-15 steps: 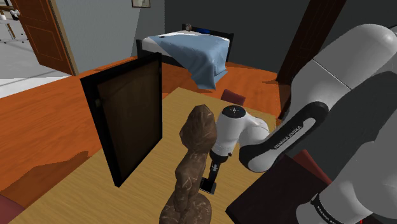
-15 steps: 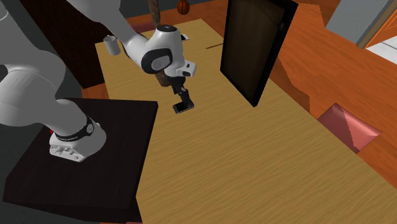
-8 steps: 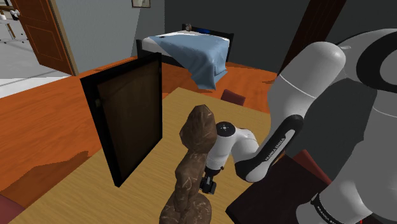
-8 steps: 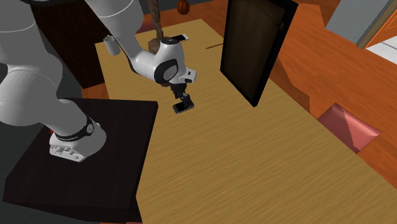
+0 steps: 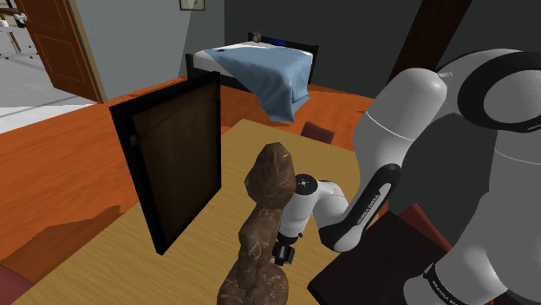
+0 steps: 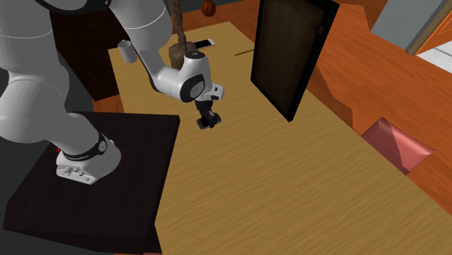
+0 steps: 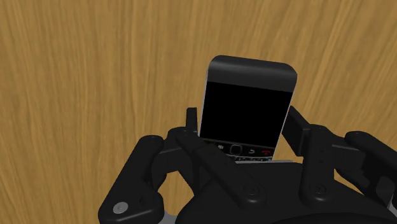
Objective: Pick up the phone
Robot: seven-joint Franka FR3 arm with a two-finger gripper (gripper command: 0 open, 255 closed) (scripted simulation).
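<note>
Gripper (image 7: 242,127): both fingers are open beside the long sides of the black phone (image 7: 249,95), not yet clamped on it. The phone sits screen-up, on the wooden counter (image 7: 95,76); not yet lifted. Judged status: grasp and raising outstanding. Containers: one small white cup (image 6: 127,51) at the counter's far corner, contents not discernible

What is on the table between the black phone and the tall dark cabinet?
Nothing. In the second exterior view, the light wooden tabletop is bare between the black rectangular phone and the tall dark brown cabinet.
</note>
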